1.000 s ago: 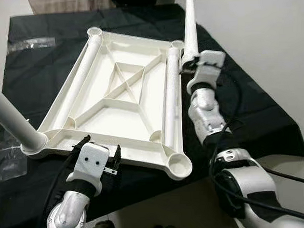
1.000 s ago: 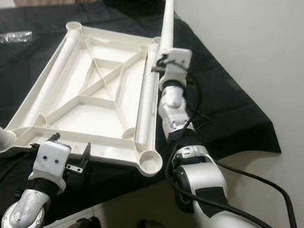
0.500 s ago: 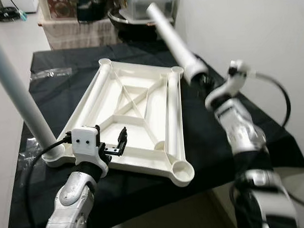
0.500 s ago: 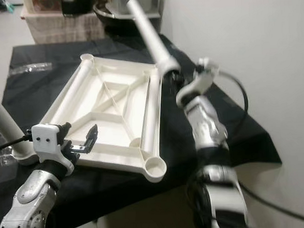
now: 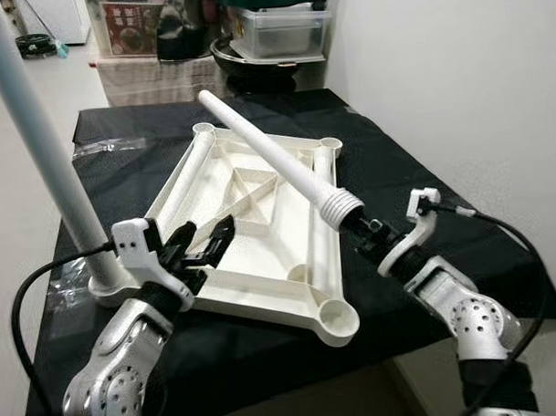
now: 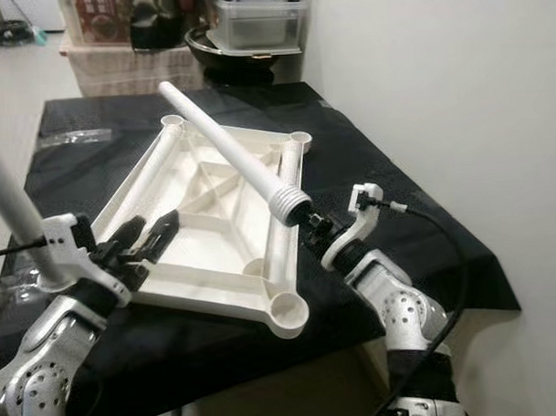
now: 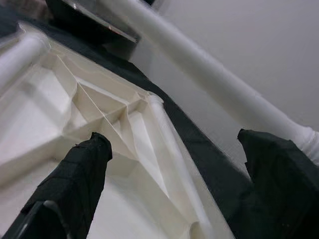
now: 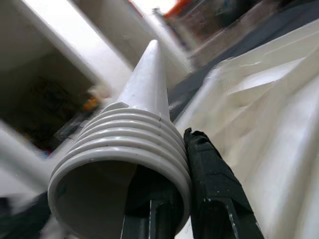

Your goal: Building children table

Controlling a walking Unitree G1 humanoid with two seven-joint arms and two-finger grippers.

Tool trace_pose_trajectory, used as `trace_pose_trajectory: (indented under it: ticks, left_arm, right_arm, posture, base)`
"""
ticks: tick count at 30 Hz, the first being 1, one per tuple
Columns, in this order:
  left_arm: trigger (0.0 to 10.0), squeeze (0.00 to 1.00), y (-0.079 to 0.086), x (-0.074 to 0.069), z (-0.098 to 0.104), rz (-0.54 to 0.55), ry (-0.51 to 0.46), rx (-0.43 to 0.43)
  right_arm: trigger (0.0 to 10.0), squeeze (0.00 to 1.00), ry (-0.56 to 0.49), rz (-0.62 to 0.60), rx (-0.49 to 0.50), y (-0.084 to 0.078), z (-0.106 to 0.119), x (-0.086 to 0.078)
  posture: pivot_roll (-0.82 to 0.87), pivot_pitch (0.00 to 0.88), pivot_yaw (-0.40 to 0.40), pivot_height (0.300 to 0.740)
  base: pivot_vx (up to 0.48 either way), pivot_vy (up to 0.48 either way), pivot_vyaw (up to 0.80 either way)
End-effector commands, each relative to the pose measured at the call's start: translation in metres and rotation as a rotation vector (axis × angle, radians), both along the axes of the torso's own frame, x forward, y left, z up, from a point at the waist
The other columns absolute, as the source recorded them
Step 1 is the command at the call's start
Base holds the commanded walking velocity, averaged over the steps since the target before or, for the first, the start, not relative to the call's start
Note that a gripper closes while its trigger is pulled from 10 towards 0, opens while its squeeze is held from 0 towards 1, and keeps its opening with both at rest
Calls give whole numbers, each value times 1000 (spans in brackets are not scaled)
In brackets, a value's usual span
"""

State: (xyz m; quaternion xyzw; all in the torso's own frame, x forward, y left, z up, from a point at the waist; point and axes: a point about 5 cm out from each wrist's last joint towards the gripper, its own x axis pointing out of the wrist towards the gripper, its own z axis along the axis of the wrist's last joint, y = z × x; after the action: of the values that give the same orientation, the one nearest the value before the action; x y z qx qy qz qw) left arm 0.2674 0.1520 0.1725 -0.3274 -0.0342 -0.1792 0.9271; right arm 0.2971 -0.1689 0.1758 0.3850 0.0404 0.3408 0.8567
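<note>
Right gripper [image 5: 366, 232] is clamped on the table leg [image 5: 276, 158] at its ribbed threaded end, so expect this light, stiff, slick plastic to lever and twist.

We are seeing the table top [image 5: 251, 229] lying upside down on the cloth [image 5: 414, 180]. The left gripper [image 5: 204, 243]'s spread fingers reach past its near edge; one leg [image 5: 278, 160] is slanting over it from the right gripper [image 5: 366, 232]'s clamped jaws, another leg [image 5: 48, 157] standing in the left corner.
</note>
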Motion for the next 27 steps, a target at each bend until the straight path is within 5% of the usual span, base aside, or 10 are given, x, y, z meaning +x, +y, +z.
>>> trace_pose_trajectory:
  ticks: [1,10,22,23,24,25,27]
  left_arm:
    - [10000,0,-13,5,-4,-71,36,-192]
    - [10000,0,-34,8,4,-268,4,-398]
    - [10000,0,-30,27,14,-322,-16,-459]
    - [4667,0,-29,31,15,-315,-23,-474]
    - [4667,0,-29,31,15,-315,-23,-474]
    - [0,0,-27,31,17,-320,-43,-515]
    - [0,0,-26,32,19,-325,-57,-545]
  right_arm:
    - [0,0,-5,116,71,6,3,-17]
    - [0,0,46,342,67,17,-14,-74]
    - [0,0,101,410,53,18,-15,-90]
    - [0,0,96,418,58,17,-14,-92]
    - [0,0,96,418,58,17,-14,-92]
    - [0,0,92,430,55,17,-14,-94]
    - [0,0,89,440,52,18,-14,-96]
  posture:
    - [-102,0,-41,740]
    - [-129,0,-25,740]
    - [-141,0,-23,740]
    - [-145,0,-22,740]
    - [-145,0,-22,740]
    - [-146,0,-21,740]
    - [-147,0,-20,740]
  base:
    - [0,0,0]
    - [0,0,0]
    - [0,0,0]
    - [0,0,0]
    - [0,0,0]
    - [281,0,0]
    - [281,0,0]
